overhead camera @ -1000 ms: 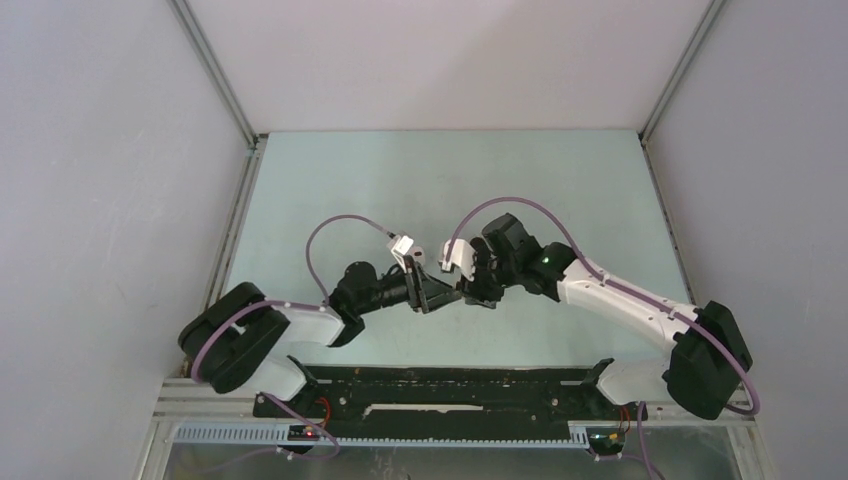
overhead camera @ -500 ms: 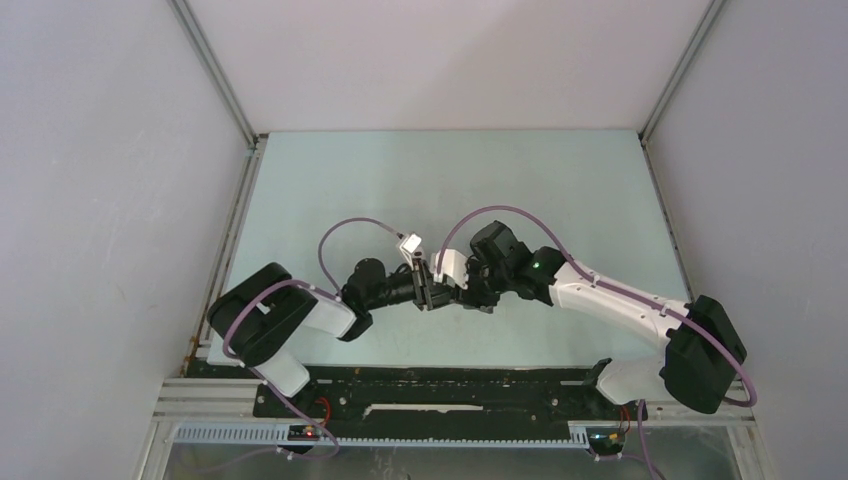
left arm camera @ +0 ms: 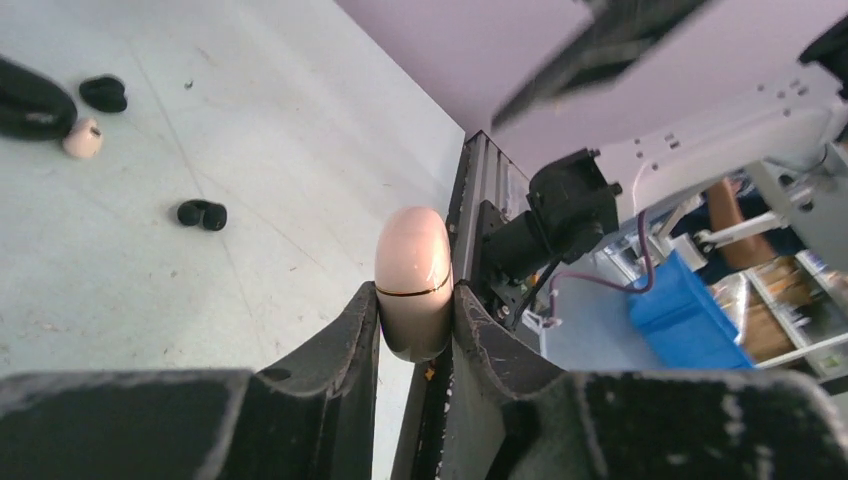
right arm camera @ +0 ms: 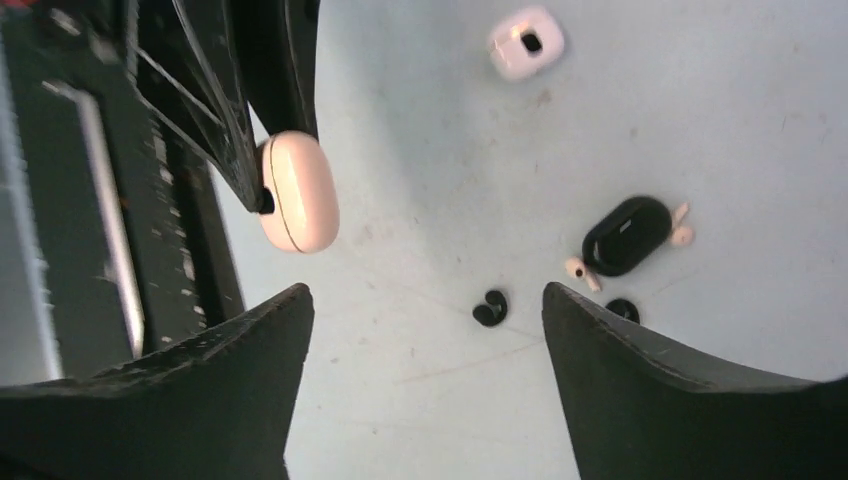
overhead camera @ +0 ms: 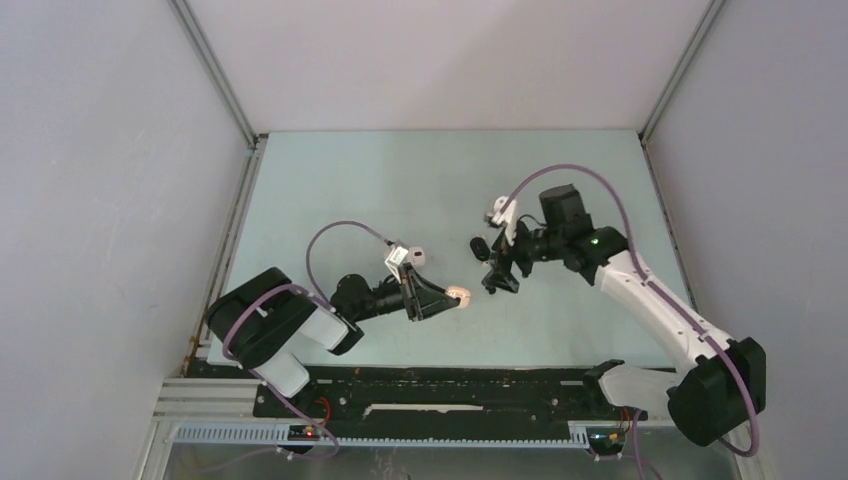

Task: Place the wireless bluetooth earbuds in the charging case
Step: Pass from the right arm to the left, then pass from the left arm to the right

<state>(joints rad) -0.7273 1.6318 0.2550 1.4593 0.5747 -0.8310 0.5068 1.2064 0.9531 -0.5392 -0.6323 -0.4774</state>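
My left gripper (overhead camera: 445,297) is shut on a pale pink charging case (overhead camera: 459,296) with a gold seam, and holds it above the table. In the left wrist view the case (left arm camera: 413,280) sits between the two fingers (left arm camera: 350,345). My right gripper (overhead camera: 500,272) is open and empty, to the right of the case; in its own view (right arm camera: 425,295) the case (right arm camera: 298,192) is at the upper left. A black earbud (right arm camera: 490,308) lies on the table between the right fingers, another (right arm camera: 622,310) beside the right finger. It also shows in the left wrist view (left arm camera: 202,214).
A black case (right arm camera: 627,235) lies on the table with small white earbuds (right arm camera: 578,268) beside it. A white case (right arm camera: 526,42) lies farther off. The black rail (overhead camera: 440,380) runs along the table's near edge. The booth walls close in the left, right and back.
Both grippers were together at the pink case. The right gripper has let go, opened and drawn back up and to the right. The left gripper keeps the case and has shifted slightly left.
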